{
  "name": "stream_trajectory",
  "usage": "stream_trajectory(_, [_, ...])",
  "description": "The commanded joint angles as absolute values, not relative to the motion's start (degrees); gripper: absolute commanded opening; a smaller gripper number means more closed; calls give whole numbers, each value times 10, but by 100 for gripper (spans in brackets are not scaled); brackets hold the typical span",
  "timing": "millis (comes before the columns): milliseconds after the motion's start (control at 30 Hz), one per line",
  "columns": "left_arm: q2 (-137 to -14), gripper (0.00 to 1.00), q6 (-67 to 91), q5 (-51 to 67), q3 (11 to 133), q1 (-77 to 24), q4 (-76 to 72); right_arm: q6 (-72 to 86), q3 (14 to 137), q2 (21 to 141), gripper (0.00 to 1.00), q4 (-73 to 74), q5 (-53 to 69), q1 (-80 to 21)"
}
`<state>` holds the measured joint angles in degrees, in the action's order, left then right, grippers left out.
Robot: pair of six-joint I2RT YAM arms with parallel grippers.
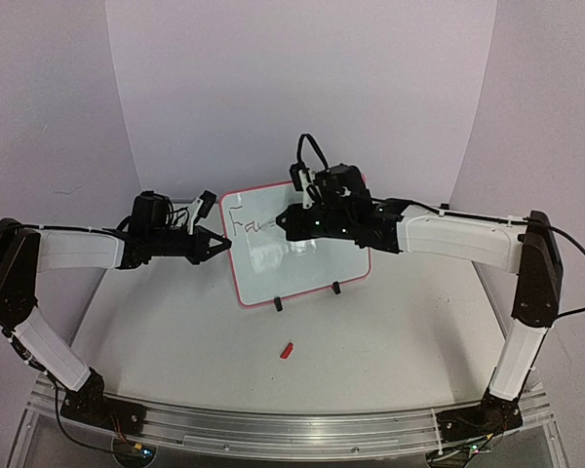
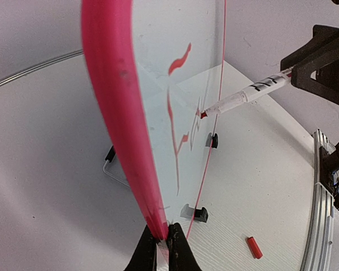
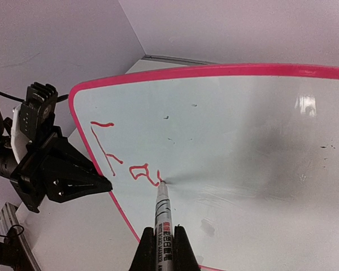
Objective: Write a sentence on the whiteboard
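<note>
Two robot arms met at a small whiteboard (image 1: 307, 268) standing mid-table on black feet (image 1: 277, 304). Its long side ran left to right and its white face was turned toward the arms. The left gripper (image 1: 226, 244) pinched the board's pink left edge, fingers pressed tight. Red letters (image 3: 117, 161) sat at upper left. The right gripper (image 3: 163, 248) clamped a marker (image 3: 163, 209) pointing at the board, tip touching beside the letters. A red cap (image 1: 287, 350) lay in front.
</note>
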<state>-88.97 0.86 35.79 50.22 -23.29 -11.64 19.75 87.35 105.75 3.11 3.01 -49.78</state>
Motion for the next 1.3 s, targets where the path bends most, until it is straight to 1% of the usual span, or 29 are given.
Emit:
stream_trajectory(0, [-903,0,-31,314,510,-232,-104,201,867,1049,0,34,14,-495])
stream_trajectory(300, [-900,0,-31,313,510,-232,-102,199,869,1023,0,34,51,-496])
stream_trajectory(533, [-900,0,-32,313,510,-232,-102,203,871,998,0,20,50,-495])
stream_trajectory(1267, [-907,0,-33,313,511,-233,-103,198,910,1051,0,12,33,-495])
